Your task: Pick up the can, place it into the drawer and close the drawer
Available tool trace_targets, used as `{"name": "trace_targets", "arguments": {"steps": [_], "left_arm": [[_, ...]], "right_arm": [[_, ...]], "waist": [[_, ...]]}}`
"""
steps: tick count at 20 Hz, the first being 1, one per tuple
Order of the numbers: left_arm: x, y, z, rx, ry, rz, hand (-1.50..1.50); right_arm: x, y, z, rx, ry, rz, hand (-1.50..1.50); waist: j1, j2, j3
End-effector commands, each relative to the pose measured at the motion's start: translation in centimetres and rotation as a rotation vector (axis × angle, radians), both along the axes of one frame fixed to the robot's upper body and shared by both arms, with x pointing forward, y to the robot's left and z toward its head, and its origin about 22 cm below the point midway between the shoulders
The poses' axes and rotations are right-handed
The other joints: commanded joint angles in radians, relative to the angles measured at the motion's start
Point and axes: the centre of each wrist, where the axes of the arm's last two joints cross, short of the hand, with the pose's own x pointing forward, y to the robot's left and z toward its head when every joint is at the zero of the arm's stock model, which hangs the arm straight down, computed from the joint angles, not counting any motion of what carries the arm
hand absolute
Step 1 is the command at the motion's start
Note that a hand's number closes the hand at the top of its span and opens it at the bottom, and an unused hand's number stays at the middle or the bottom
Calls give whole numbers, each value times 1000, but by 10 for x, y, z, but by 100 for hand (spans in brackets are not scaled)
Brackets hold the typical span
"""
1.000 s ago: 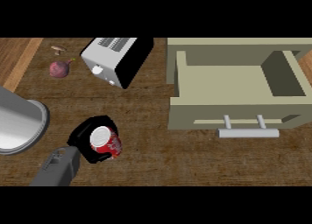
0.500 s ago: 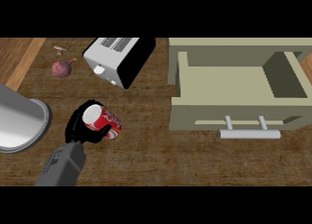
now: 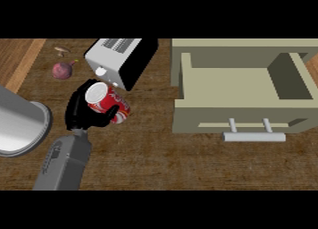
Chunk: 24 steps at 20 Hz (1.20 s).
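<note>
Can and drawer share a dark wood-grain counter, which gives way to lighter wooden boards at the far left and far right of the head view. The drawer is a pale beige box, pulled open with its inside bare, and its front panel carries a light bar handle. A white and black toaster sits at the back, just left of the drawer. Left of the toaster lie a purplish-red vegetable and a small brown mushroom. A large grey metal cylinder fills the left edge.

Red with white lettering, the can is tilted, its silver top turned toward the upper left and its long axis running down to the lower right. It is held just in front of the toaster, well left of the drawer.

One black hand, on a grey forearm, has its fingers and thumb curled round the can.
</note>
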Motion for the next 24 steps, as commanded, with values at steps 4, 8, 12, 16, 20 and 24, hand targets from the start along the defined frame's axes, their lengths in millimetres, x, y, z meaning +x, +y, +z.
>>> {"name": "trace_targets", "arguments": {"steps": [4, 8, 12, 16, 20, 24], "left_arm": [[4, -46, 68, 41, -32, 5, 150], [8, -42, 94, 54, -55, 8, 150], [21, -82, 118, 87, -84, -11, 150], [16, -104, 159, 88, -87, -10, 150], [36, -107, 177, 94, -75, -20, 150], [46, -124, 192, 105, -74, -11, 150]], "right_arm": [[7, 9, 6, 5, -11, -17, -150], [4, 10, 3, 8, -19, -13, -150], [1, 2, 1, 2, -23, 7, -150], [20, 4, -6, 20, -14, -1, -150], [7, 4, 1, -5, -13, 14, -150], [0, 13, 8, 15, -28, 16, -150]], "waist": [[-9, 4, -1], [-9, 5, -1], [-17, 6, -1], [-9, 6, -1], [-14, 6, -1], [-20, 6, -1]]}}
